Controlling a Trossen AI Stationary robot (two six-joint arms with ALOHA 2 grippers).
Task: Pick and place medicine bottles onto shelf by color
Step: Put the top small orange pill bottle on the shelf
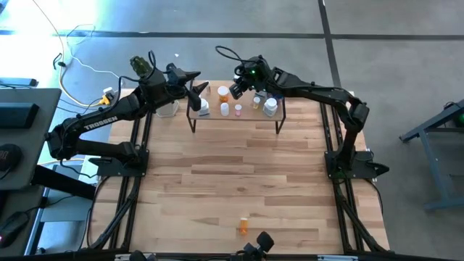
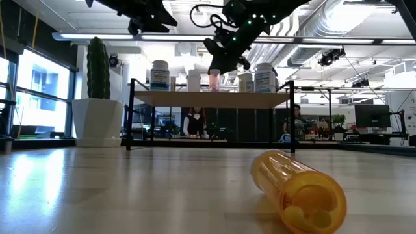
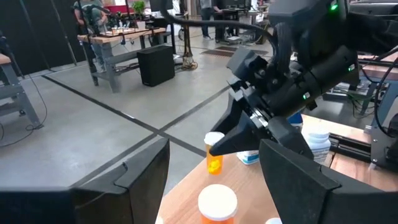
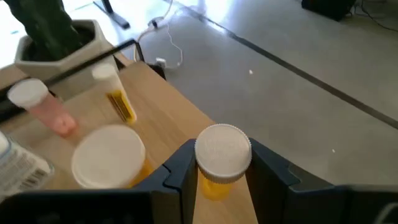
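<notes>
My right gripper [image 4: 219,177] is clenched on a white-capped orange bottle [image 4: 222,155], axis upright, hanging over the shelf's [image 1: 246,116] back edge, approx 11 o'clock of the board's middle. Orange ones already stand just beside it, so the set-down looks close below. Left gripper [image 1: 194,85] hovers released at the shelf's 9 o'clock end, nothing in it. A stray orange bottle [image 1: 243,225] lies on its side at the table's 6 o'clock edge; both arms far from it. Low view shows its pills; high view doesn't.
</notes>
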